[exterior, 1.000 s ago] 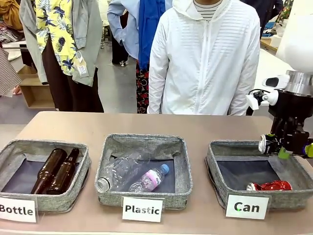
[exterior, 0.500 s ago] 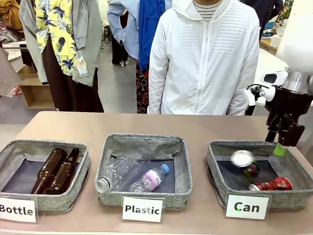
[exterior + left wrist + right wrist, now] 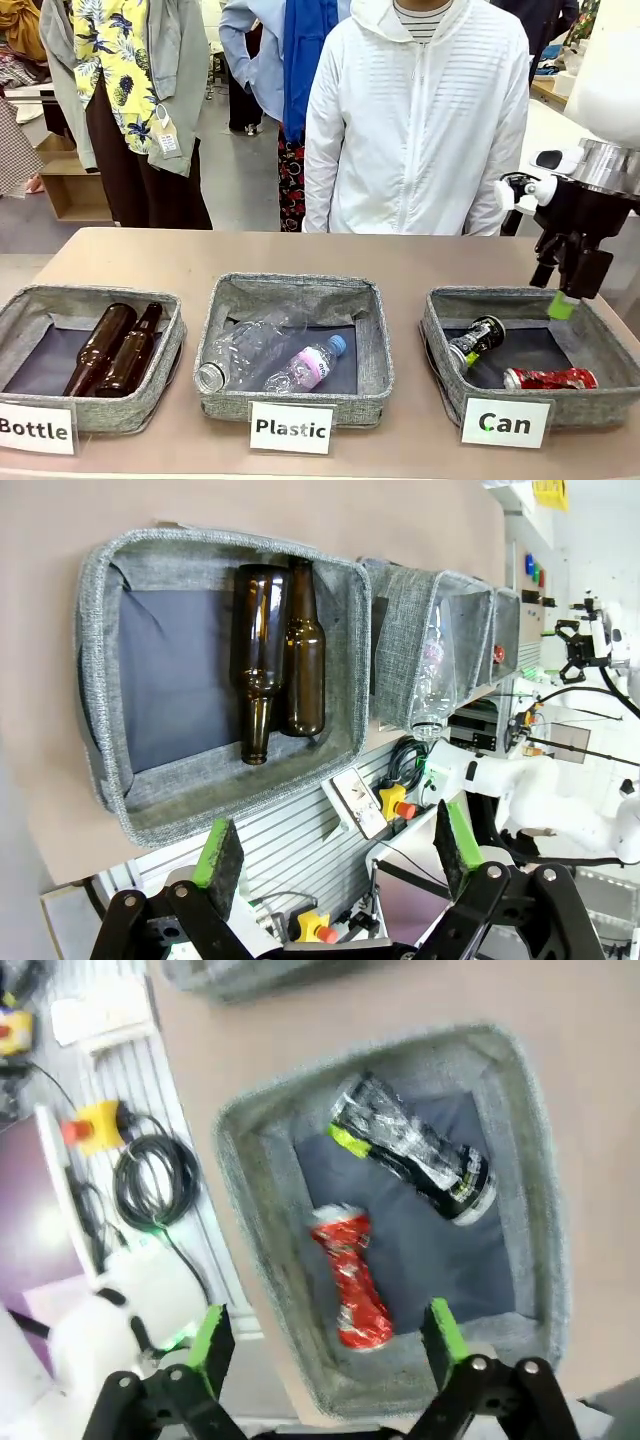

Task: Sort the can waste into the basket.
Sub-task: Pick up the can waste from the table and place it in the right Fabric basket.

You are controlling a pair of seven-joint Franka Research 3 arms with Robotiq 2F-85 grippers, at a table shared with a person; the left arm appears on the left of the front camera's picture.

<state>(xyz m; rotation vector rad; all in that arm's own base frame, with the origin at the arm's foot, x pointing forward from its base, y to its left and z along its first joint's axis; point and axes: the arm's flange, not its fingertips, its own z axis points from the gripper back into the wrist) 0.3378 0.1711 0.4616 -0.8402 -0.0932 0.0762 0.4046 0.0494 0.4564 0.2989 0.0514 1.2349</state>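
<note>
Two light, thin-walled cans, red (image 3: pixel 350 1282) and black (image 3: pixel 415 1150), loose in basket (image 3: pixel 250 1210); dent-prone, slick, best pinched mid-body; right gripper (image 3: pixel 325 1332) spread, empty; left gripper (image 3: pixel 335 858) spread too.

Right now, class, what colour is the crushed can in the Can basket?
Red with white marks, clearest in the right wrist view.

Baskets: three – Bottle (image 3: pixel 90 355), Plastic (image 3: pixel 293 345), Can (image 3: pixel 530 350)
Cans: two – black (image 3: pixel 476 340), red (image 3: pixel 549 379)
Brown bottles (image 3: pixel 113 348): two
Plastic bottles (image 3: pixel 272 362): apparently two, overlapping
Labels (image 3: pixel 291 428): three, at each basket's 6 o'clock
</note>
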